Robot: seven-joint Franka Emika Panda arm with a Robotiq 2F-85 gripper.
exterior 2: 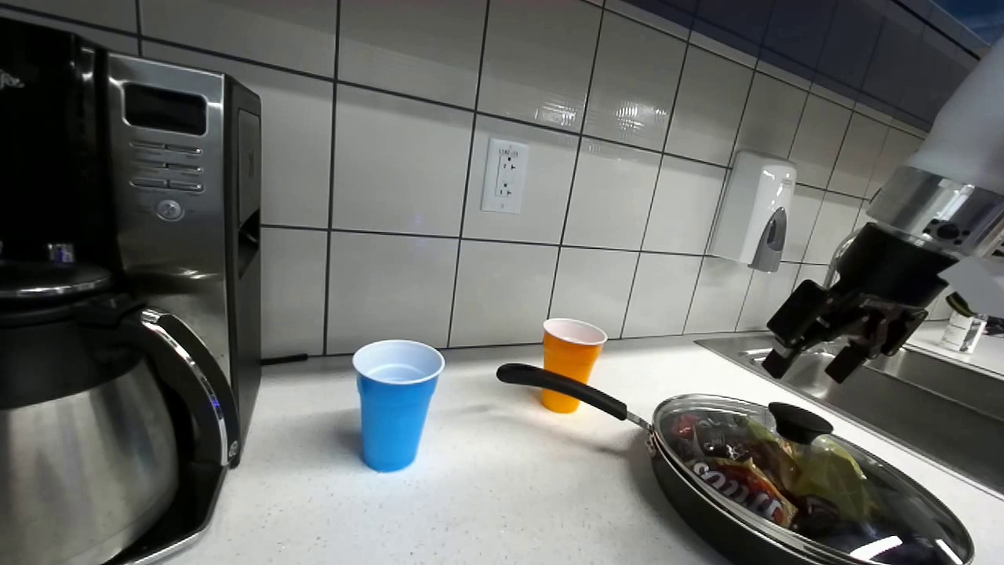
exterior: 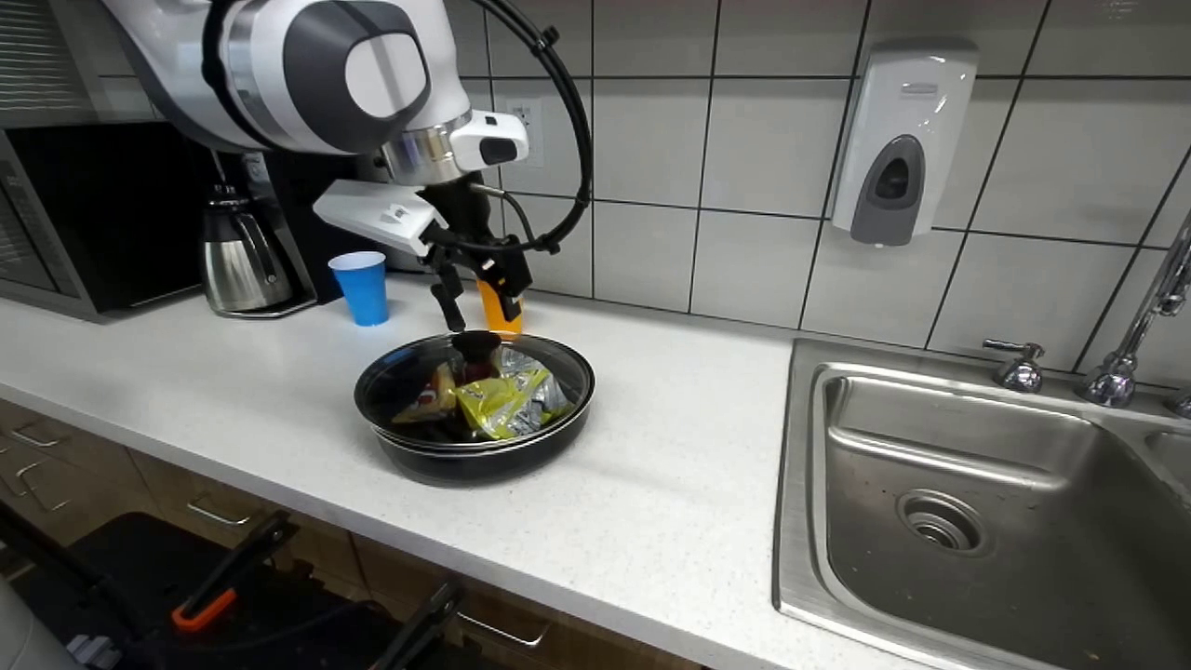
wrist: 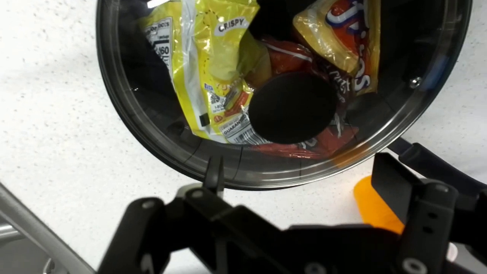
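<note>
My gripper (exterior: 484, 318) is open and empty above a black pan (exterior: 484, 465) with a clear glass lid; it also shows in an exterior view (exterior 2: 808, 367) and the wrist view (wrist: 300, 163). The lid's black knob (wrist: 293, 108) is below the fingers and apart from them; it shows in both exterior views (exterior: 476, 344) (exterior 2: 800, 422). Under the glass lie a yellow snack bag (wrist: 220, 57), a Fritos-like bag (wrist: 357, 34) and a red bag (wrist: 327, 140). The pan's black handle (exterior 2: 561, 386) points toward an orange cup (exterior 2: 571, 361).
A blue cup (exterior 2: 398, 408) stands between the pan and a coffee maker (exterior 2: 172, 157) with a steel carafe (exterior: 247, 270). A steel sink (exterior: 796, 521) is set in the white counter (exterior: 670, 484). A soap dispenser (exterior: 916, 121) hangs on the tiled wall behind.
</note>
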